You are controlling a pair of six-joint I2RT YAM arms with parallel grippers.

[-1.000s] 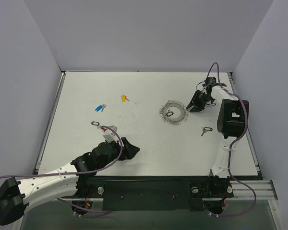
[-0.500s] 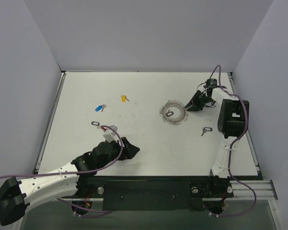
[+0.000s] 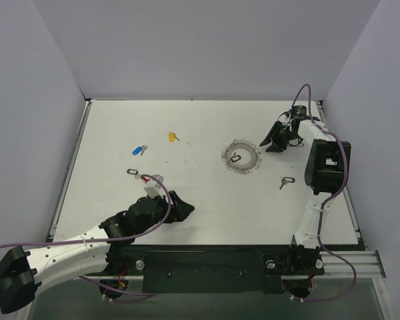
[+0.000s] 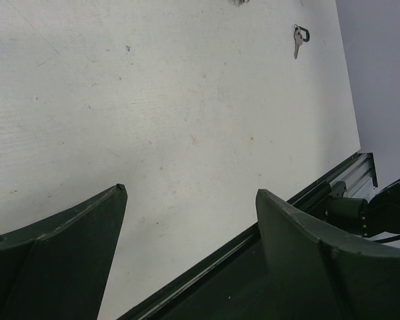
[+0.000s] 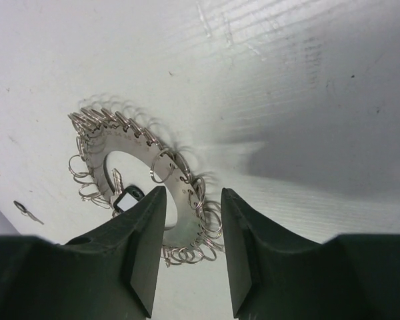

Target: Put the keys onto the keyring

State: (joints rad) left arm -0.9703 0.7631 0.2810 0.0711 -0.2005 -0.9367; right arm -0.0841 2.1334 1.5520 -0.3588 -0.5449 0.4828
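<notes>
Fingers (image 5: 143, 260) of the right gripper (image 5: 193, 193) stand slightly parted with nothing between them. Their tips hang over the edge of the keyring (image 5: 93, 143) that faces the right arm, and how high above it cannot be told. In the wrist view the gap frames several of the small wire loops edging the ring. That reads as lining up on the ring, either to pin it down or to lift a loop.

The keyring lies flat on the table (image 3: 207, 193), right of centre. 1 black key (image 5: 127, 200) sits in its middle hole, but whether it is threaded on cannot be told. The right arm rises from its base along the table's right edge, folds at the elbow and turns its wrist leftward, so the gripper points down toward the ring.

The left gripper (image 4: 191, 192) is spread wide and empty over bare tabletop near the front edge. Its arm lies low, reaching in from the near left corner, likely waiting its turn.

Loose keys lie flat and well apart. A second black key (image 3: 286, 181) is near the right arm, while a blue key (image 3: 139, 150), a yellow key (image 3: 173, 137) and a dark-capped key (image 3: 133, 172) are on the left half. 4 keys look unthreaded, so most of the job is not yet done.
</notes>
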